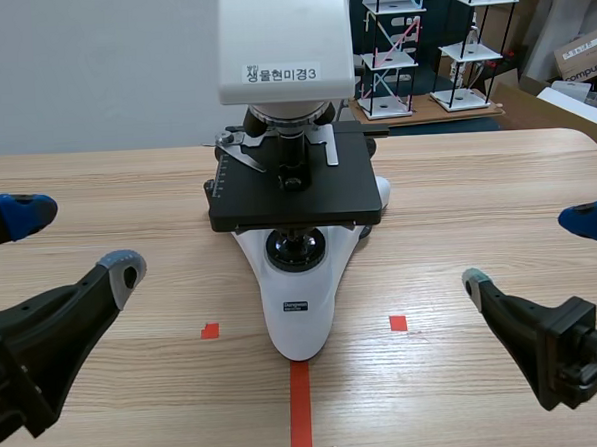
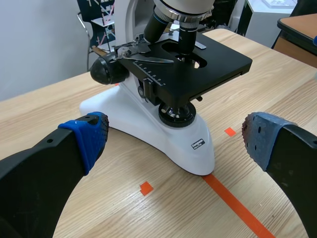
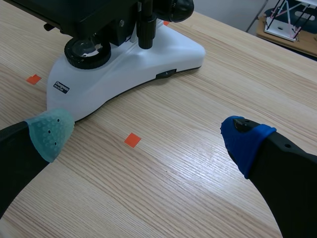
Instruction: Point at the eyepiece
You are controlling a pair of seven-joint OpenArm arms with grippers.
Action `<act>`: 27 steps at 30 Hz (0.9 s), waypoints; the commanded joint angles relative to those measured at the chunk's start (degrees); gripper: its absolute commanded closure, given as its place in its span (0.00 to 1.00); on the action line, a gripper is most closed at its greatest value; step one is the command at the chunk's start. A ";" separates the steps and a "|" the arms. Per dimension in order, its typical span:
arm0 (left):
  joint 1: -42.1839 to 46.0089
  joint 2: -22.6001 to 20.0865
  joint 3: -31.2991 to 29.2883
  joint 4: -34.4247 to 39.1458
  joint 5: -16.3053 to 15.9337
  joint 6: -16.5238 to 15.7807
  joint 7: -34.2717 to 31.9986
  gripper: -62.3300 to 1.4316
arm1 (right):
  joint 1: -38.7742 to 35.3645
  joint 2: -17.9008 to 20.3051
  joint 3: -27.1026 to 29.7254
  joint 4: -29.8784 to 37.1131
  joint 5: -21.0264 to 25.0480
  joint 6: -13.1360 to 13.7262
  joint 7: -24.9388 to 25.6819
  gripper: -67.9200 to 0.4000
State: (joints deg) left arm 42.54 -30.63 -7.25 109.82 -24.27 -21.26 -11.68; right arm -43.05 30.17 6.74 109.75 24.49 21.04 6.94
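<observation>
Microscope (image 1: 295, 196) top cut off, eyepiece hidden

a pale wall (image 1: 90, 74) stands behind the wooden table (image 1: 96, 179), cardboard boxes (image 1: 580, 54) beyond it.

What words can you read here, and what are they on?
"생물현미경3": on the white sticker on the head of the microscope.
"compu", then cut off: on the cardboard box in the background.
Too small to read: the small black label on the microscope's base.
Too small to read: the numbers on the stage ruler.
</observation>
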 commanded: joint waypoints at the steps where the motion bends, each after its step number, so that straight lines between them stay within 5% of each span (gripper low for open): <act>1: 0.31 -0.02 0.20 0.55 -0.39 -0.13 0.26 0.09 | 0.02 0.61 0.33 0.74 0.42 0.02 0.68 0.00; 27: 0.28 -0.02 0.20 0.55 -0.33 -0.13 1.07 0.09 | 0.07 0.94 0.39 0.74 0.42 0.00 0.90 0.00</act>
State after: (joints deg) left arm 42.54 -30.65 -7.25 109.82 -24.27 -21.26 -9.80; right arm -43.05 30.17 6.74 109.75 24.49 21.04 6.96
